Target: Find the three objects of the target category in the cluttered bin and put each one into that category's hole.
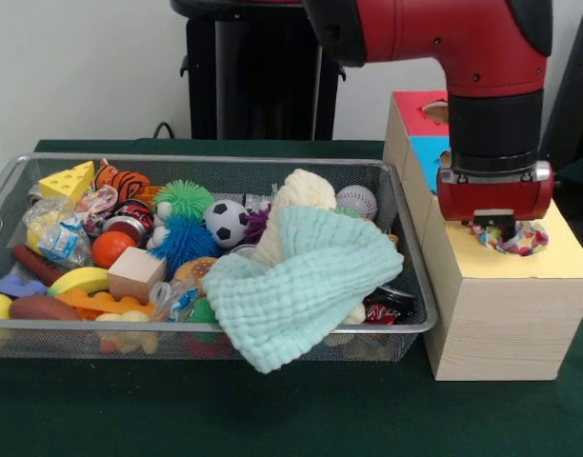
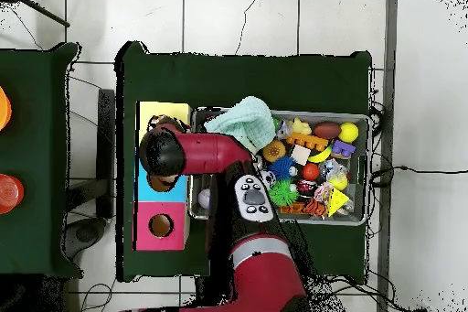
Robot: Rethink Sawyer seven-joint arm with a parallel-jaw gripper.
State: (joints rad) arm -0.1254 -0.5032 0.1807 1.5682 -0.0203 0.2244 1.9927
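A green cloth covers the table (image 1: 272, 419), with a pale wall behind and the black pedestal (image 1: 258, 71) at the far side. At the left, the wire bin (image 1: 211, 328) holds a dense jumble: a yellow cheese wedge (image 1: 69, 181) in the far left corner, a crinkly wrapper (image 1: 53, 228) just near of it against the left wall, a second wrapper (image 1: 98, 203) with red print beside the cheese, an orange ball (image 1: 110, 248), a wooden block (image 1: 136, 273), a banana (image 1: 82, 280), a green spiky ball (image 1: 185, 198) and a blue one (image 1: 184, 240), and a soccer ball (image 1: 226, 222) near the middle. A mint knitted cloth (image 1: 301, 286) drapes over the bin's near right rim, with a cream cloth (image 1: 296, 200) behind it and a baseball (image 1: 357, 201) at the far right. Right of the bin stands the wooden box (image 1: 506, 324), touching its side, with red, blue and yellow top panels from far to near. The red arm (image 1: 463, 48) comes down over the yellow panel, and the gripper (image 1: 498, 227) sits directly over the hole (image 1: 509, 245), where a polka-dot wrapper (image 1: 520, 238) shows under it at the opening. Whether the claw is pinching that wrapper or spread cannot be told. From overhead the arm's end covers the box between the yellow and blue panels (image 2: 163, 155).
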